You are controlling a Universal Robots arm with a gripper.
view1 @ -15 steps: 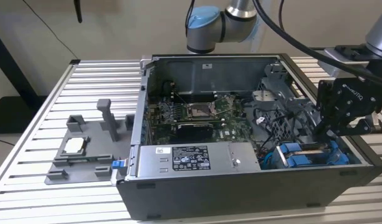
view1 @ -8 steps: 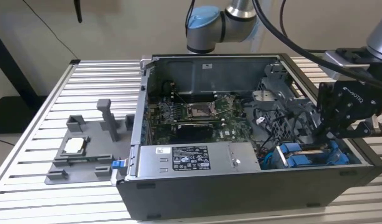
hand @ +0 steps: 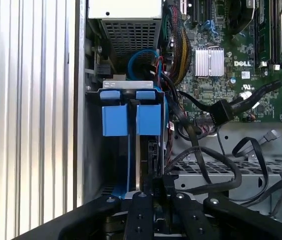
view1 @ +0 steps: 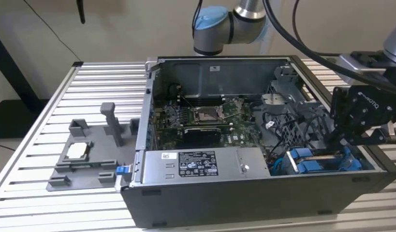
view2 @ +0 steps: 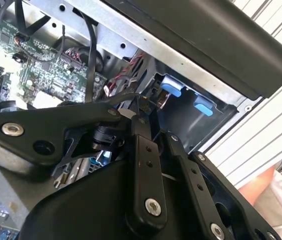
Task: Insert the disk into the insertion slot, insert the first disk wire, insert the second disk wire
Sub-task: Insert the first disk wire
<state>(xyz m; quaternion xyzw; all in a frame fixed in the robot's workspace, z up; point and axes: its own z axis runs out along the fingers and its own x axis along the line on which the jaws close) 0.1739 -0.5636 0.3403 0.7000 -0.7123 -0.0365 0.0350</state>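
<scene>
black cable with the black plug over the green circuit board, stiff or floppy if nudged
Probably floppy: the black cable with its black plug runs in a loose curve across the green circuit board. The plug looks rigid, so a nudge there may swing the end.

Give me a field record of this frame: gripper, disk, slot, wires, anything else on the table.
gripper: low inside the computer case, at the exterior view's right, right over the insertion slot
disk: in its blue carrier, standing in the insertion slot, seen edge-on; looks seated
wires: black cable connector lies loose over the motherboard, apart from the disk
power supply: beside the slot, along the case's near wall
fixture tray: on the slatted table, at the exterior view's left of the case
</scene>
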